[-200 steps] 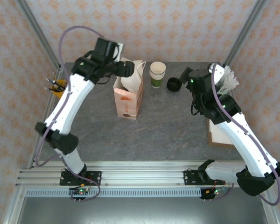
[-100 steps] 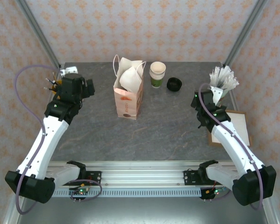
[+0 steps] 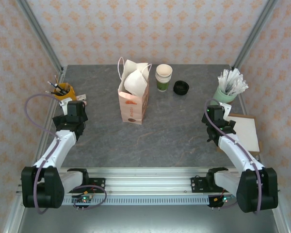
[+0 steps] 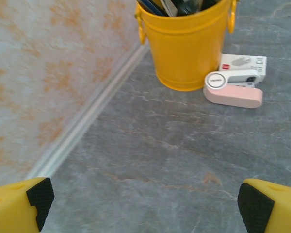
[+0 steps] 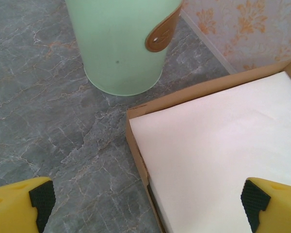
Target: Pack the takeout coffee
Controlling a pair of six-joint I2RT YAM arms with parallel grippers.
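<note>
The takeout coffee is out of view. A brown paper bag [image 3: 132, 104] stands upright at the table's middle back, with white crumpled paper [image 3: 135, 80] bulging from its top. My left gripper [image 3: 72, 106] [image 4: 145, 206] is open at the left side of the table, low over bare stone, facing a yellow bucket. At the right side my right gripper [image 3: 218, 114] [image 5: 145, 206] is open too, with nothing between its fingers, above the corner of a cardboard tray. Both are well apart from the bag.
A yellow bucket of pens [image 3: 63, 90] [image 4: 189, 43] and a pink-and-white stapler [image 4: 233, 90] sit left. Lidless green cups [image 3: 163, 77] and a black lid [image 3: 181, 88] stand to the right of the bag. A mint cup of white sticks [image 3: 225, 94] [image 5: 121, 43] and a paper-lined cardboard tray [image 3: 243, 133] [image 5: 136, 141] sit right.
Both arms have drawn back from the far side to the table's near side edges. The left gripper has left the top of the bag and opened wider.
</note>
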